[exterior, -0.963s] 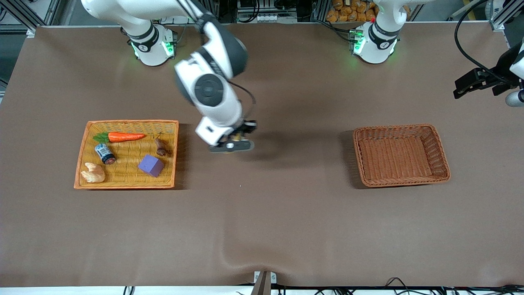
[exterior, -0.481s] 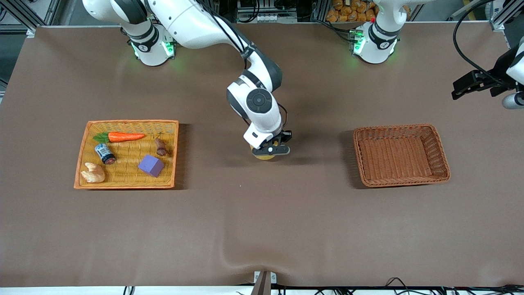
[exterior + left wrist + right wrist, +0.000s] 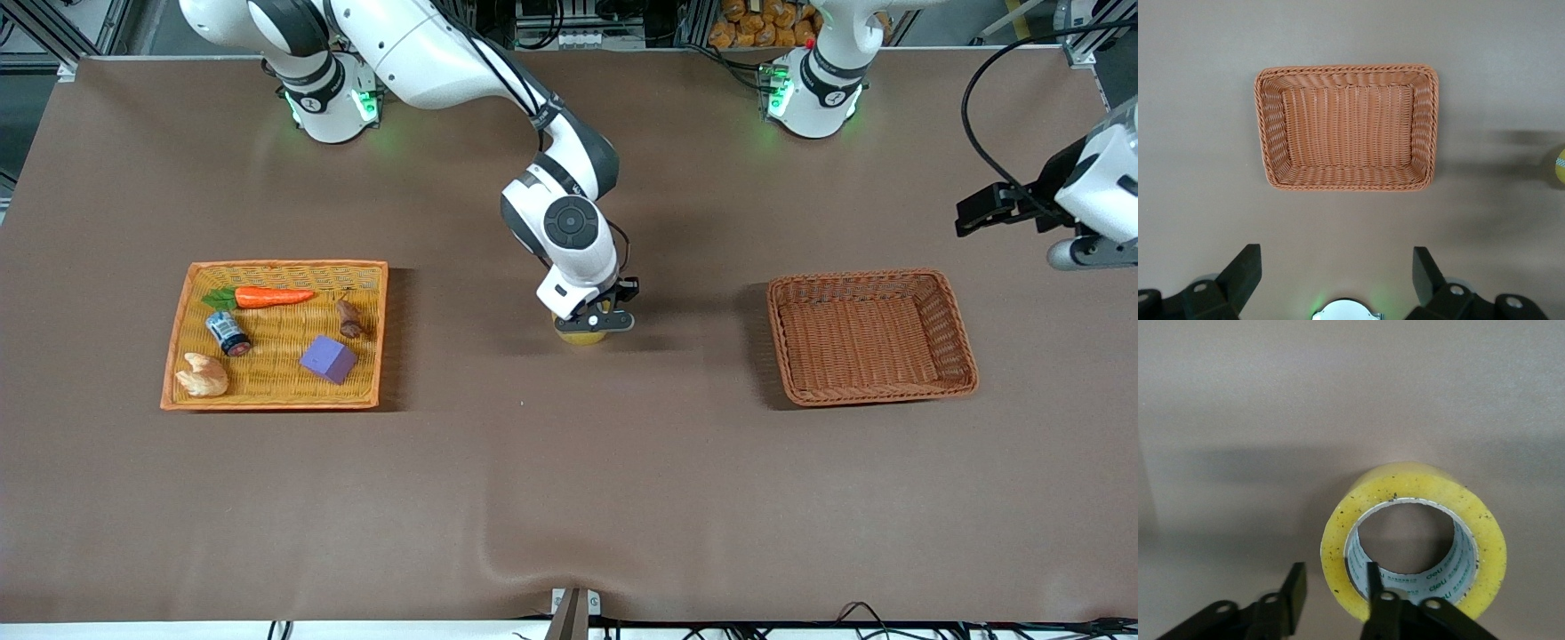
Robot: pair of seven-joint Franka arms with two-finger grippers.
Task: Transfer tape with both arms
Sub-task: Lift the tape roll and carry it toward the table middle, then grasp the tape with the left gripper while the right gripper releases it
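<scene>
Straddling the tape (image 3: 1415,543) wall mid-table, the right gripper (image 3: 1333,593) looks slack, unclenched. Roll seems light, stiff, slick; pinch through the core. Left gripper (image 3: 1331,277) waits open near the basket (image 3: 1346,127).

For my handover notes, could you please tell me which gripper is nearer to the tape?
Right. The right gripper is at the tape, one finger inside its ring. The left gripper hangs open, off past the empty basket.

The right gripper (image 3: 594,317) hides most of the tape (image 3: 582,335) in the front view.
</scene>
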